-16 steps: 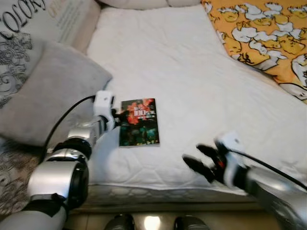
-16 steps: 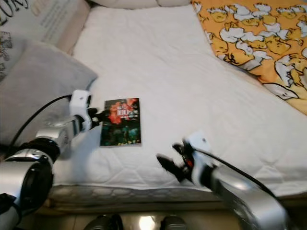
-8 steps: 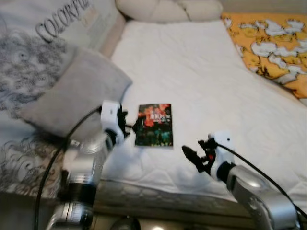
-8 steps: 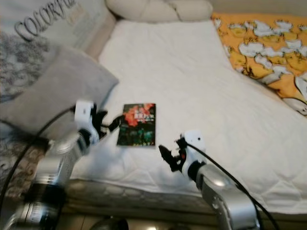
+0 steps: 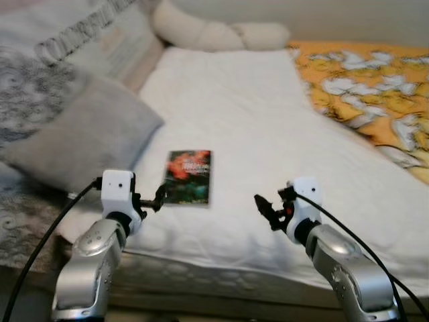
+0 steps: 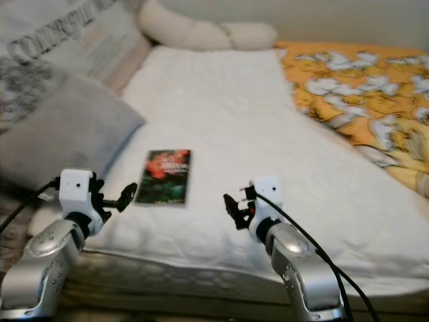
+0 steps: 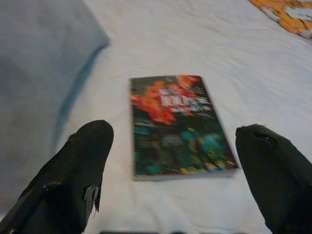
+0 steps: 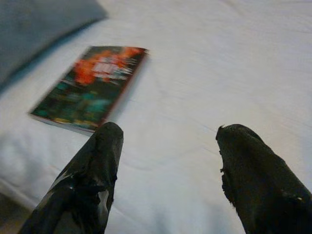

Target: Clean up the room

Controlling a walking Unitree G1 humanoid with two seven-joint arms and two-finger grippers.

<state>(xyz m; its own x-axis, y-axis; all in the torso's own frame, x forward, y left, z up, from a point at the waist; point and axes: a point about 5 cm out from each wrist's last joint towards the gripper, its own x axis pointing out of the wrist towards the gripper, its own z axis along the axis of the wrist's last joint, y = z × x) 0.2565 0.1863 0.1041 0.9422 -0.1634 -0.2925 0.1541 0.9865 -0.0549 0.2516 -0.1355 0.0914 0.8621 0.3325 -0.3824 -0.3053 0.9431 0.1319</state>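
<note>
Book (image 5: 188, 176) lies flat, cover up, on the white bed (image 5: 268, 134), near the front edge on the robot's left side. Cover dark green with red-orange at the far end; title text too blurred to read. Grey pillow (image 5: 84, 137) sits just left of the book, not touching it. Printed cushion (image 5: 74, 47) and cream bolster (image 5: 214, 33) at the head end; orange patterned blanket (image 5: 369, 94) covers the bed's right side.

Left claw (image 5: 159, 198) hovers just short of the book's near-left corner, 2 fingers (image 7: 73, 175) spread wide, nothing held; the book sits between them in the left wrist view. Right claw (image 5: 265, 208) hovers over bare sheet, near the book's right, apart from it, fingers (image 8: 92, 180) also spread wide, empty. Frames are slightly blurred.
</note>
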